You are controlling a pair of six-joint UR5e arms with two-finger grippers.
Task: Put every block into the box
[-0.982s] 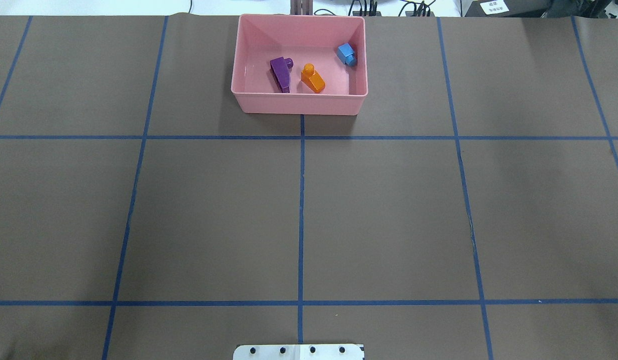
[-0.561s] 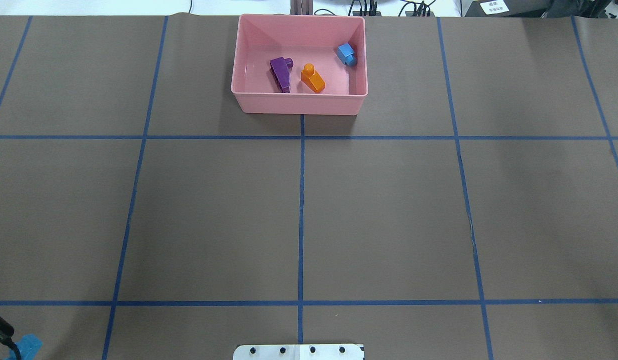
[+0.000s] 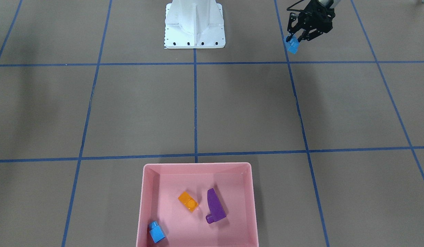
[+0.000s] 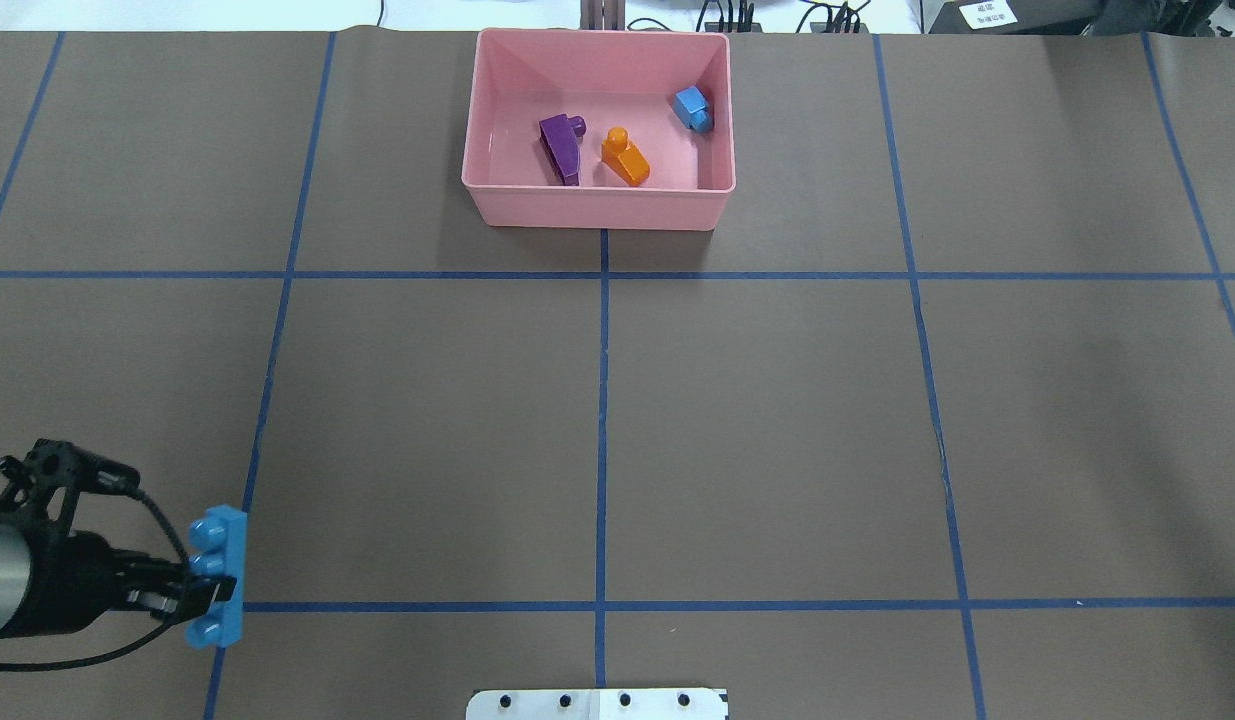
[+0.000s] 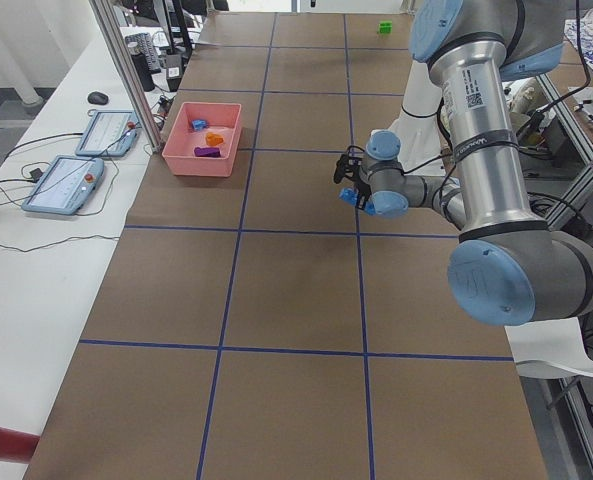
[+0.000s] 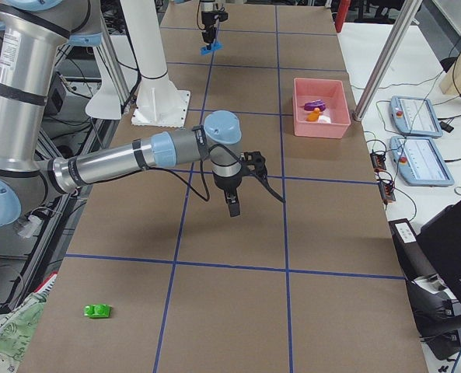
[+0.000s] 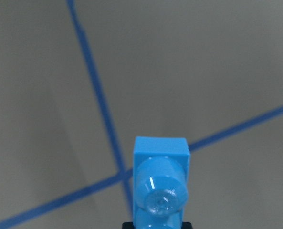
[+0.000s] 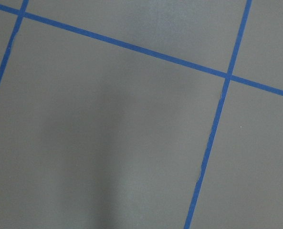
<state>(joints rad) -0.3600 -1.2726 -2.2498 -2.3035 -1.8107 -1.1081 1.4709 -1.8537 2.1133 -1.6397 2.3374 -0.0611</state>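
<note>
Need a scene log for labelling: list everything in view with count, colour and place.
Box: 1, pink, far table edge, centre.
Bricks inside it: 3, purple wedge, orange brick, small blue brick.
Green brick: 1, green, on the table at the robot's right end.
Long blue brick: 1, blue, gripped, near left.
Table: 1, brown, blue tape grid.
Robot base: 1, white.
Pendants: 2, grey-blue, side bench.
Left gripper: black, shut on that brick.
Right gripper: black, above the table; state unclear.
</note>
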